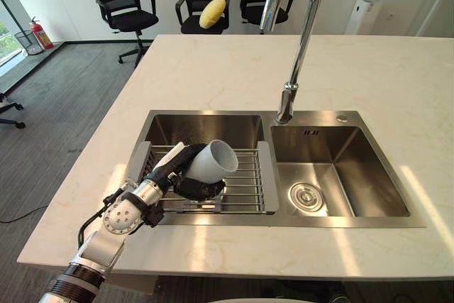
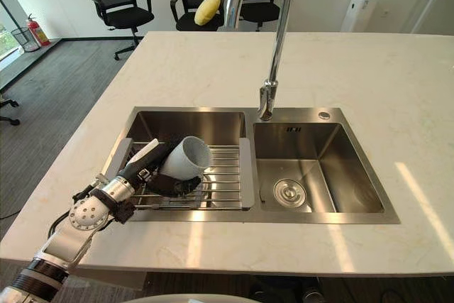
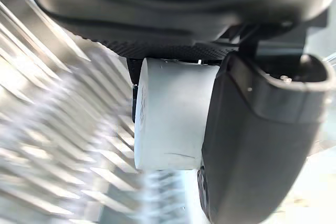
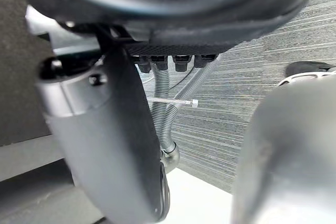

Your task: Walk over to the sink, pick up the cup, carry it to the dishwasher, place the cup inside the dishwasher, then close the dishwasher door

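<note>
1. Cup (image 1: 213, 161): my left robot hand (image 1: 170, 172) grips it from 8 o'clock, with the mouth tipped toward 2 o'clock.
2. I hold it over the wire rack (image 1: 248, 182) that spans the left basin of the sink (image 1: 340, 175).
3. The faucet (image 1: 294, 69) rises at 1 o'clock from the table (image 1: 213, 69).
4. My right robot hand (image 4: 115, 145): it is open.

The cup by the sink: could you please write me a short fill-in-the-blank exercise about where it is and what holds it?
The hand curled round the white cup is the robot's ____ one.
The white cup is over a wire rack set in the ____ basin of the sink.
The round drain lies in the ____ basin.
Missing words: left; left; right.
</note>
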